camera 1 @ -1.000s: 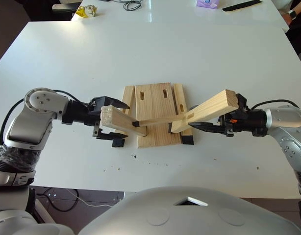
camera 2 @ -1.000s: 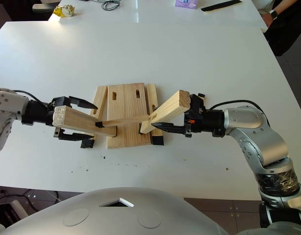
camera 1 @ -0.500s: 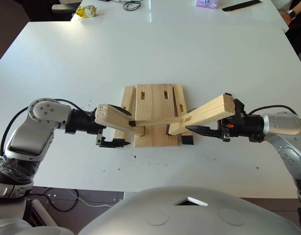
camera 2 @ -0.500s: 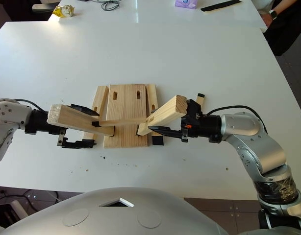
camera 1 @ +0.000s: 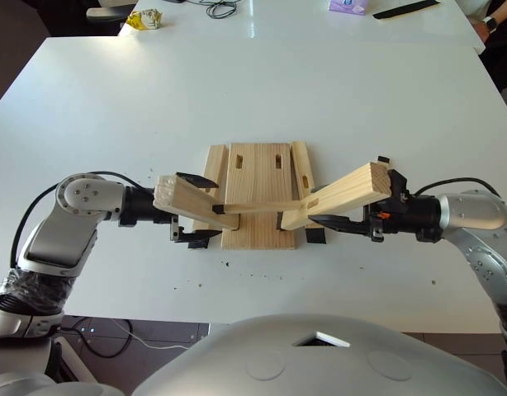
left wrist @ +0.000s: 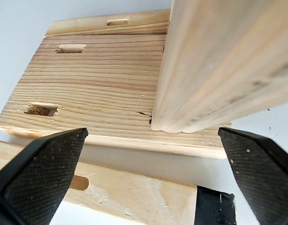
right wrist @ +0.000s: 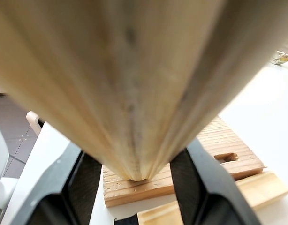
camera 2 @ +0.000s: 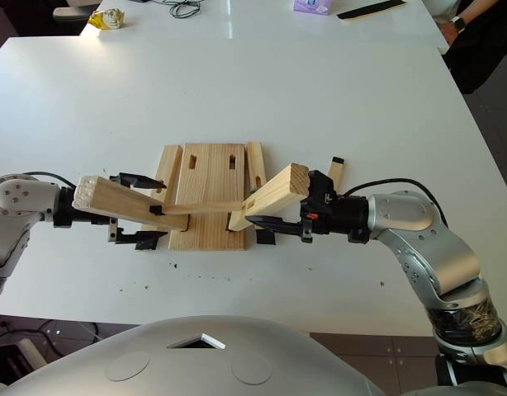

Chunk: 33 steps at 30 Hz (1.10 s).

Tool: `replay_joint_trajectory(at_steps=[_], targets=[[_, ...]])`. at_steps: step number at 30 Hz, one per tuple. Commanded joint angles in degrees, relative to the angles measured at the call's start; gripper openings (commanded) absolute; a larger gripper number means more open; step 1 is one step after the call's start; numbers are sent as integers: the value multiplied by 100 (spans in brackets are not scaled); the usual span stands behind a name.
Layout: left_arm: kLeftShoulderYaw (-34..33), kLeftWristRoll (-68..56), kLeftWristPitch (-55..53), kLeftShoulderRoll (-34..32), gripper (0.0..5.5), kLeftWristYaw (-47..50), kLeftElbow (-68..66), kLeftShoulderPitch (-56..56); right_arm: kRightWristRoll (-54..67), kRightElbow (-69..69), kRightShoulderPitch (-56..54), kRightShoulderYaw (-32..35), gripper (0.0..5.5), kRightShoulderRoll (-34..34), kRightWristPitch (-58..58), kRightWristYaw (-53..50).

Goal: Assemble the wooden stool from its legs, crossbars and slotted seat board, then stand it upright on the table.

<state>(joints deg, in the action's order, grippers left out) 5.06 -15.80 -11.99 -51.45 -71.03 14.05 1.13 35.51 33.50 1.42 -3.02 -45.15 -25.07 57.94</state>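
Observation:
The slotted seat board (camera 1: 258,186) lies flat on the white table (camera 1: 361,91). In its near slots stand two thick legs joined by a thin crossbar (camera 1: 255,206). My left gripper (camera 1: 194,209) is open; the left leg (camera 1: 181,200) rests between its spread fingers (left wrist: 36,173), off to one side. My right gripper (camera 1: 343,210) is shut on the right leg (camera 1: 344,192), and its fingers (right wrist: 83,183) press both sides of the wood (right wrist: 125,70). Two more slotted leg pieces (camera 1: 214,165) (camera 1: 300,165) lie along the board's sides.
A short wooden piece with a black tip (camera 2: 336,169) lies on the table right of the board. At the far edge sit a yellow packet (camera 1: 144,18), a cable (camera 1: 222,7) and a purple box (camera 1: 349,6). Small crumbs (camera 1: 229,266) lie in front of the board.
The joined legs have shifted slightly left together with the board. The right gripper has drawn slightly left with its leg. The left leg's outer end has shifted a little left.

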Motion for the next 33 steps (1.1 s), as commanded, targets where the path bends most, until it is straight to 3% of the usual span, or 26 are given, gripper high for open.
replay_joint_trajectory(at_steps=[1, 25, 33], targets=[[78, 98, 78, -4, 517, 55, 56, -6, -330, -179, -151, 35, 204, -97, 227, 63], [193, 199, 201, 6, 517, -19, -132, 195, -366, 12, -145, -351, 204, 275, 213, -206], [183, 351, 362, 32, 517, 88, -192, 69, -340, -38, -190, -163, 204, 157, 171, -110]])
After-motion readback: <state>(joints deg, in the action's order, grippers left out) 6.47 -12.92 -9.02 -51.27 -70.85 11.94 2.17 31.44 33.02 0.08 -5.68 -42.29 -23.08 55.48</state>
